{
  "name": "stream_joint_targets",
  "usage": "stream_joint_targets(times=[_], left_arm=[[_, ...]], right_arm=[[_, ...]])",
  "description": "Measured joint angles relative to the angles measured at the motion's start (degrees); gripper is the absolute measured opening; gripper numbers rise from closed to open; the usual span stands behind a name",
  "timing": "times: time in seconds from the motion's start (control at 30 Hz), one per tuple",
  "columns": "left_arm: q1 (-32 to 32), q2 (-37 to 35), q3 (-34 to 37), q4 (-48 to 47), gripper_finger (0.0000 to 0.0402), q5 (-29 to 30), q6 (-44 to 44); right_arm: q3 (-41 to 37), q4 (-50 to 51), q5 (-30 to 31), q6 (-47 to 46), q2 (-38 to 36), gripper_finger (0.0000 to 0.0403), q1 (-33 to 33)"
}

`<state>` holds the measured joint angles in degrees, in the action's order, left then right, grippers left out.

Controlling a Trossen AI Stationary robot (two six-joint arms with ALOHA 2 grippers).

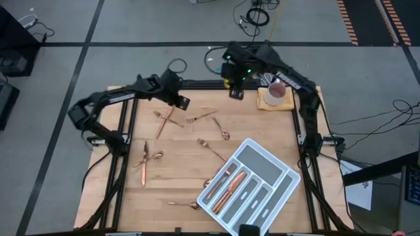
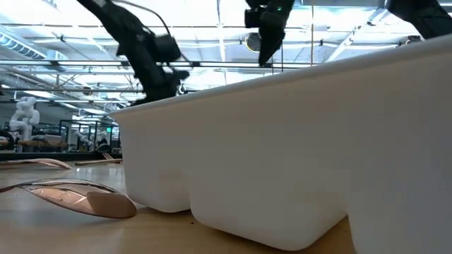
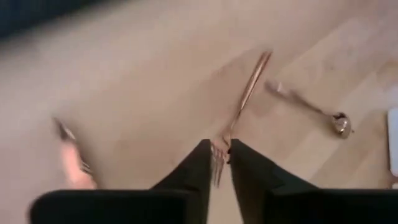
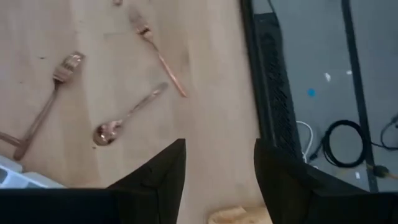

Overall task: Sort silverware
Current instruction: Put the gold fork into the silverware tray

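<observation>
Holding my left gripper (image 3: 217, 155) nearly closed, I keep only a thin slot between its dark, wedge-shaped fingers, and the tined end of a slim copper fork (image 3: 239, 109) lies on the wood below that slot. Its narrow handle runs away from the fingertips, and just past it lies a small spoon (image 3: 311, 109) with a rounded, shiny bowl. From above, this gripper (image 1: 182, 101) hovers over the far-left part of the pale, grained wooden table (image 1: 170, 170).

My right gripper (image 4: 217, 165) stands partly open and empty, with bare wood between its blunt fingers, near the table's far edge (image 1: 236, 94). Beyond it lie two forks (image 4: 158, 53) (image 4: 46, 102) and a spoon (image 4: 127, 115), all thin and rose-gold.

Farther on, a white moulded tray (image 1: 275, 187) with rounded compartments sits slantwise at the near right; several copper pieces (image 1: 230, 183) lie in its left slots. More silverware (image 1: 144, 160) is scattered on the left.
</observation>
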<state>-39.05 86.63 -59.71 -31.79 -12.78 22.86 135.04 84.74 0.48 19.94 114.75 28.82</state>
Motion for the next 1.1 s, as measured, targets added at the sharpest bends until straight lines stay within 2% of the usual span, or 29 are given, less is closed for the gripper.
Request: stream_joint_targets(times=[0.2, 0.3, 0.4, 0.57, 0.73, 1.1], left_arm=[[1.41, 4.84, 0.03, 0.00, 0.0157, -8.34, 14.32], [3.49, 4.81, -0.06, -0.72, 0.0193, -8.22, 18.56], [5.56, 4.81, -0.06, -2.16, 0.0215, -5.52, 21.37], [7.62, 4.81, 1.06, -3.98, 0.0226, -0.80, 24.89], [8.59, 4.85, 2.47, -2.69, 0.0227, 0.98, 30.07], [7.88, 4.86, 9.46, 7.73, 0.0227, 3.79, 38.27]], right_arm=[[0.00, 1.03, -0.34, 1.18, -2.35, 0.0176, 2.95], [-0.11, 0.84, -0.32, 0.89, -2.49, 0.0176, 4.09], [-0.09, 1.02, -0.43, 0.36, -2.85, 0.0176, 4.95], [-0.09, 0.82, -0.60, 0.27, -2.76, 0.0176, 4.99], [-0.09, 0.77, -0.69, 0.26, -2.76, 0.0176, 5.01], [-0.09, 0.73, -0.74, 0.26, -2.74, 0.0176, 5.01]])
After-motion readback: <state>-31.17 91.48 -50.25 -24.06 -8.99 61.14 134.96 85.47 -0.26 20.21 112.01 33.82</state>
